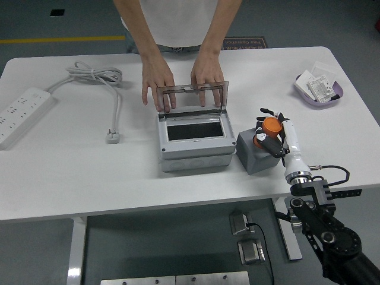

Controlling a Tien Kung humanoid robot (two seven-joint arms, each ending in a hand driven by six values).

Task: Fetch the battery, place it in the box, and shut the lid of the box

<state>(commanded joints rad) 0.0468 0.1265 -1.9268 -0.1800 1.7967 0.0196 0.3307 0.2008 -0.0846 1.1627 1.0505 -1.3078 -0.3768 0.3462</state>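
Observation:
An orange battery (272,124) sits at the top of a grey block (254,155), right of the box. My right hand (265,132) comes up from the lower right and has its fingers curled around the battery. The grey box (193,153) stands mid-table with its dark inside showing. Its clear lid (193,97) stands upright at the back. A person at the far side has both hands (157,88) behind the lid, fingers seen through it. My left arm is out of view.
A white power strip (21,111) lies at the left edge, its cable and plug (112,136) left of the box. A purple tray (320,95) with small packets sits at the back right. Bare table lies in front of the box.

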